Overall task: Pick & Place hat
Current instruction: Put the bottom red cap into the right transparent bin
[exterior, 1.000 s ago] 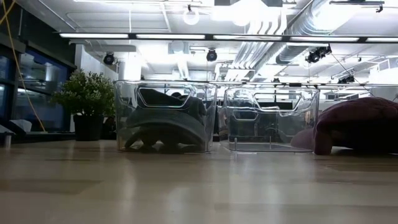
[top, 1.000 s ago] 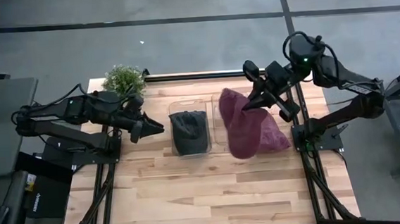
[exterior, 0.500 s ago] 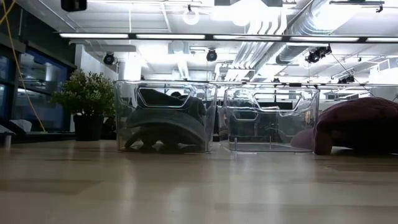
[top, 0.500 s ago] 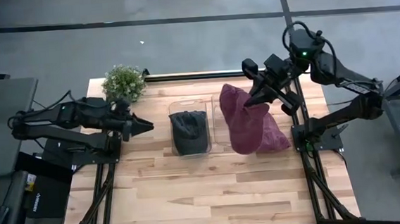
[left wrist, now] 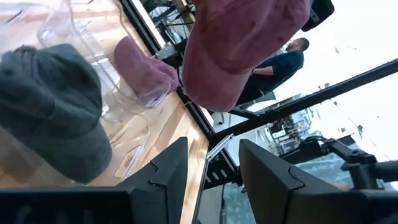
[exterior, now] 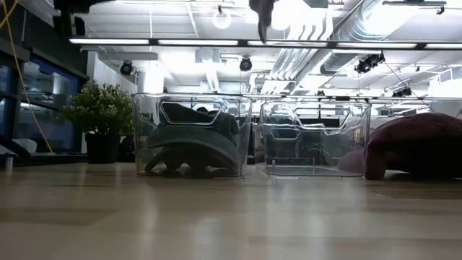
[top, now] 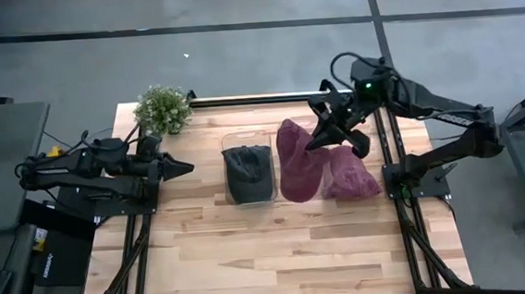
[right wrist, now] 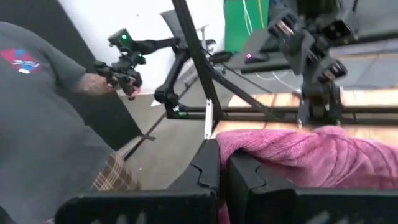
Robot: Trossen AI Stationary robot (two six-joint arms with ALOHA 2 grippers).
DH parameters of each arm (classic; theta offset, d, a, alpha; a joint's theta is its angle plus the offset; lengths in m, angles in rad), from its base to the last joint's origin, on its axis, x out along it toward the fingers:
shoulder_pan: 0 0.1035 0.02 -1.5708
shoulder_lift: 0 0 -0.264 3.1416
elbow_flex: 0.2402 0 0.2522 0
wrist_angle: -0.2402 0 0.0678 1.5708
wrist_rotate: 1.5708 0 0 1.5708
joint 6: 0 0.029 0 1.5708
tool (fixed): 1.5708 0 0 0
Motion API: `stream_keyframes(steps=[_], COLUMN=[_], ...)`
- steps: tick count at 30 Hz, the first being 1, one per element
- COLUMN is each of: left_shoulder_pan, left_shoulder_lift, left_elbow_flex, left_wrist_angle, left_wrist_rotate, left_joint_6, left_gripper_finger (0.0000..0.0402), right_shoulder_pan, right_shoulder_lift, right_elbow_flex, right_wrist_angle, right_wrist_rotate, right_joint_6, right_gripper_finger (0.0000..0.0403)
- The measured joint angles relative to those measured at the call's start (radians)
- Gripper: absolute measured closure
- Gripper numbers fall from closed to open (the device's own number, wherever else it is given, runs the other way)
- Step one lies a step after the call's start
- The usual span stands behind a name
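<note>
A maroon hat (top: 296, 160) hangs from my right gripper (top: 318, 137) above the right clear bin (exterior: 315, 137), and it also fills the top of the left wrist view (left wrist: 239, 43). A second maroon hat (top: 350, 174) lies flat on the table to the right of the bins. A dark grey hat (top: 248, 172) sits in the left clear bin (exterior: 191, 135). My left gripper (top: 183, 167) is open and hovers left of the bins, touching nothing. My right gripper (right wrist: 222, 157) is shut on the maroon hat's fabric edge (right wrist: 249, 146), pinched between the two fingers. The hat hangs below the fingers, lifted clear of the table and above the right bin. One layer or several, I cannot tell.
A potted plant (top: 162, 108) stands at the table's far left corner. The near half of the wooden table (top: 279, 248) holds nothing. A person in a grey shirt (right wrist: 50, 124) shows beyond the table in the right wrist view.
My right gripper has moved down a little, keeping the maroon hat over the right bin. My left arm has drawn back toward the table's left edge, away from the left bin.
</note>
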Motion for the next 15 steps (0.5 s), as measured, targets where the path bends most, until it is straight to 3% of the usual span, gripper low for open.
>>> stream_keyframes(steps=[6, 15], left_shoulder_pan=[0.000, 0.000], left_shoulder_lift=[-0.036, -0.037], left_elbow_flex=[-0.084, -0.125], left_wrist_angle=[0.054, 0.108], left_wrist_rotate=[0.000, 0.001], left_joint_6=[-0.040, -0.062], left_gripper_finger=[0.0264, 0.0264], right_shoulder_pan=[-0.045, -0.157], right_shoulder_lift=[-0.021, -0.046], right_elbow_flex=[-0.129, -0.290], right_wrist_angle=[0.142, 0.146], right_wrist_rotate=[-0.030, -0.061], right_joint_6=[0.072, 0.073], right_gripper_finger=[0.0403, 0.0403])
